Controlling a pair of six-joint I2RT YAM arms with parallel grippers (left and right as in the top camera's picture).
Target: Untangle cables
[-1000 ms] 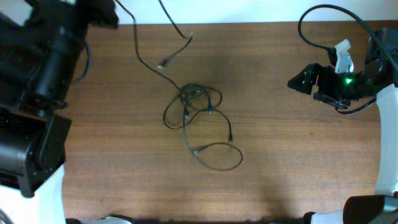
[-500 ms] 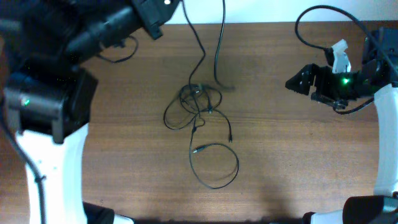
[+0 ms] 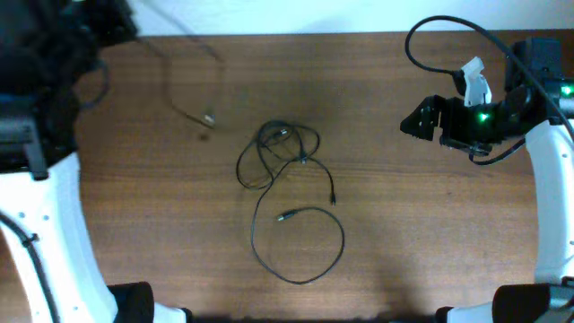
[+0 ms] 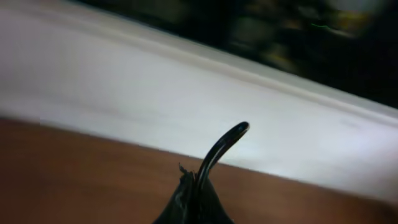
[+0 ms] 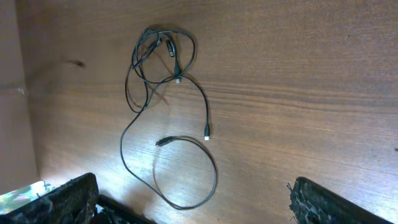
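Black, thin cables point(image 3: 285, 152) lay looped on the grainy wooden table point(image 3: 430, 233); left gripper point(image 4: 191, 188) pinched a loose cable point(image 4: 224, 142), right gripper point(image 5: 193, 190) spread wide.

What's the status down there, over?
Left gripper shut on one cable. Right gripper open, empty. Other cables knotted at centre. No obstruction seen.

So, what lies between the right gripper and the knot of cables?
Only bare wooden table. In the overhead view, nothing lies between the open right gripper and the knot of cables.
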